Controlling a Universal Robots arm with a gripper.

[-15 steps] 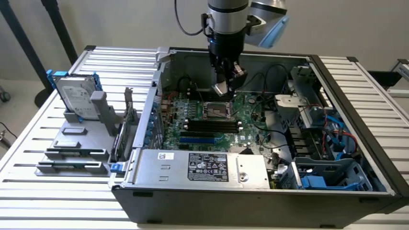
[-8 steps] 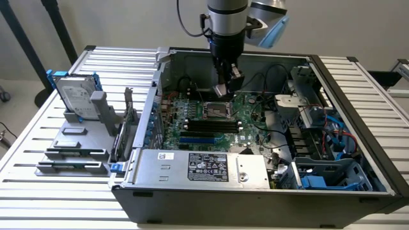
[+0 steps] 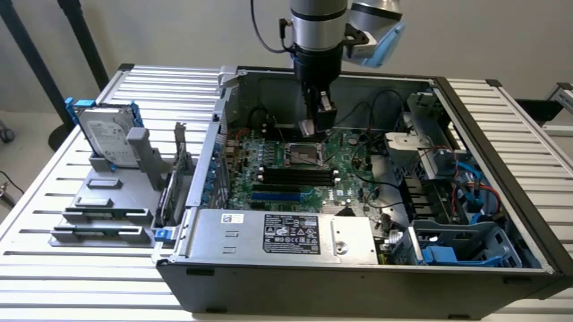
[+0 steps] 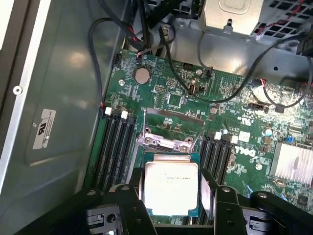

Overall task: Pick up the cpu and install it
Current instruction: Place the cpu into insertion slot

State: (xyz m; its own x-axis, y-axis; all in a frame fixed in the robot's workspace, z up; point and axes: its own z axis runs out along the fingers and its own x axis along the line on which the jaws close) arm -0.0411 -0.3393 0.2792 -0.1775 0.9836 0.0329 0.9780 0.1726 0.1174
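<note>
The cpu [image 4: 171, 186] is a small flat square chip with a dull silver top and a green rim. My gripper [image 4: 171, 193] is shut on it, one finger [image 4: 136, 188] on each side edge. In the exterior view the gripper [image 3: 315, 126] hangs inside the open computer case, just above the green motherboard [image 3: 268, 188]. The cpu [image 3: 309, 127] shows as a small silver piece at its tips. The open processor socket [image 3: 304, 155] lies directly below and slightly ahead, with its metal load plate [image 4: 168, 128] flipped up.
Black memory slots [image 4: 115, 147] flank the socket. Loose black cables [image 4: 195, 93] run over the board behind it. A power supply [image 3: 278, 231] fills the case front, drive cages [image 3: 447, 168] the exterior view's right. A hard drive [image 3: 106, 137] stands in the grey fixture [image 3: 103, 215] outside.
</note>
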